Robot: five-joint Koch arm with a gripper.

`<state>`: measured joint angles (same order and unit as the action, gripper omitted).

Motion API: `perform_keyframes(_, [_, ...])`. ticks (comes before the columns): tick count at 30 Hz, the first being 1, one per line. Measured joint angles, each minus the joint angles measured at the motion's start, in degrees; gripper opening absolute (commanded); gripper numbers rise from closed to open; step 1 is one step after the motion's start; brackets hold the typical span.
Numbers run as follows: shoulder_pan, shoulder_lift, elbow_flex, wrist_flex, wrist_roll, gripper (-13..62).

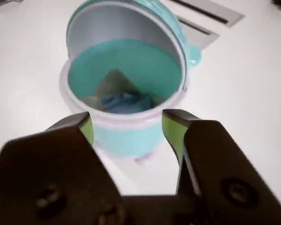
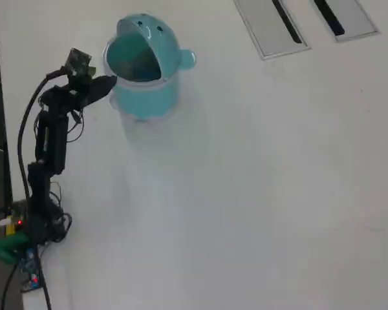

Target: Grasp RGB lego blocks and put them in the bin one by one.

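The end effector (image 1: pixel 126 124) is seen in the wrist view at the lower half of the frame, its two jaws spread apart with nothing held between them. It is positioned just beside the bin (image 1: pixel 126 140), which fills the upper centre of that view. In the overhead view the end effector (image 2: pixel 103 85) is placed at the left side of the bin (image 2: pixel 145 97), in the upper left of the frame.

The step in hand is judged to be the release, or the moment just after it, above the bin's mouth.

The lid (image 1: pixel 124 23) is tipped back, and the mouth is left open. Inside, a blue shape (image 1: pixel 124 102) is seen at the bottom, possibly the blue block; blur prevents certainty. No red or yellow-green block can be made out in either view, and none is seen on the counter (image 2: pixel 258 194).

If blocks remain, the next move calls for withdrawal from the bin and a search of the counter; otherwise the task is judged near complete.
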<state>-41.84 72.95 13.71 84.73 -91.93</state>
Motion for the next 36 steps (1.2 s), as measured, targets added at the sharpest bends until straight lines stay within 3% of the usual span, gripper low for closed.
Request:
perform_keyframes(18, [0.3,13.4,14.0,0.0,0.0,27.7])
perform_keyframes(36, [1.6,29.9,39.2,0.0,0.5,29.5])
